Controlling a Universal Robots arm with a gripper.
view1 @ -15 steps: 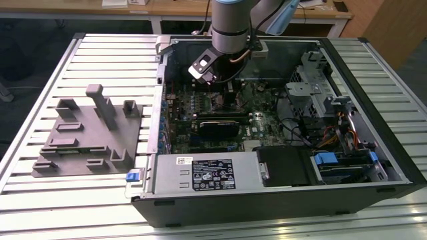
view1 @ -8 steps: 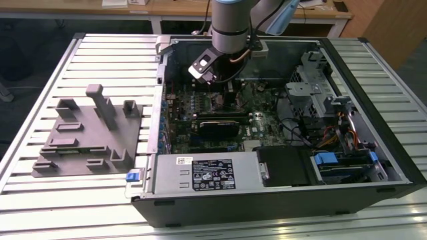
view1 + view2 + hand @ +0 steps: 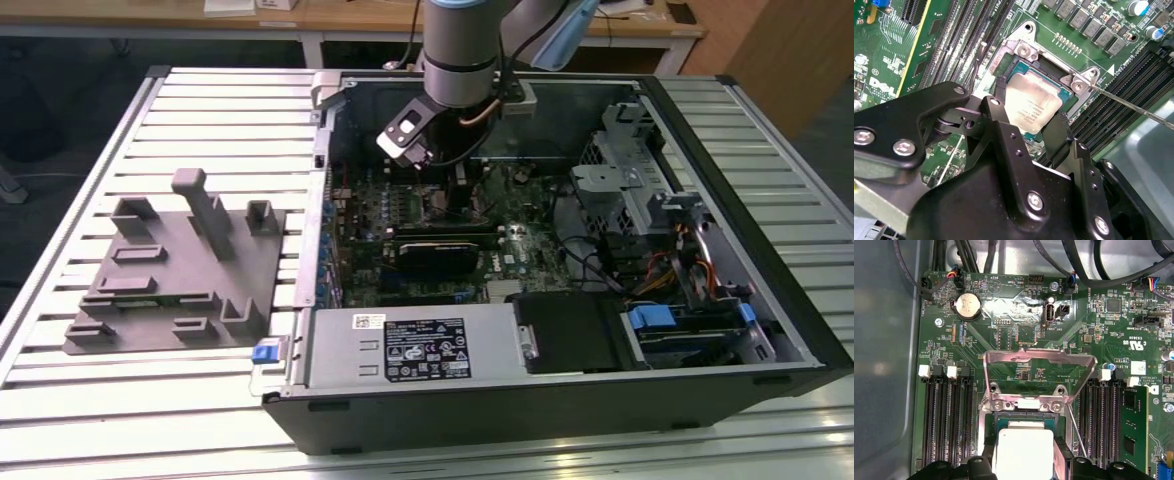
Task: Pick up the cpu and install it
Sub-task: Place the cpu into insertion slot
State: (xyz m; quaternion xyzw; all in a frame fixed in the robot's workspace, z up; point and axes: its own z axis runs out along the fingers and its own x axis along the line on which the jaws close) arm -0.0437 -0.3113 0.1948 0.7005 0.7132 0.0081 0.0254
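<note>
Showing the cpu (image 3: 1036, 102), its pale metal lid uppermost, held level between the two black jaws, which are closed in against two opposite edges of the chip and carry nothing else. In the first wrist view the cpu (image 3: 1024, 450) lies directly over the open socket (image 3: 985, 420), squared to its frame; whether it already rests on the contacts or sits just above them cannot be judged from these angles. The hinged load plate (image 3: 1040, 356) stands raised behind the socket, and the thin retention lever (image 3: 1134, 107) lies swung out to one side, unlatched. Memory slots (image 3: 946, 420) flank the socket on the green motherboard (image 3: 534, 250), which lies in the opened computer case (image 3: 534, 410) on the slatted tabletop (image 3: 94, 410). The arm (image 3: 461, 45) reaches down into the case from above, while the gray fixture tray (image 3: 160, 290) sits well apart, toward the exterior view's left. Judged from this, pick-up and transfer are done; release, plate closure and lever latching remain.
</note>
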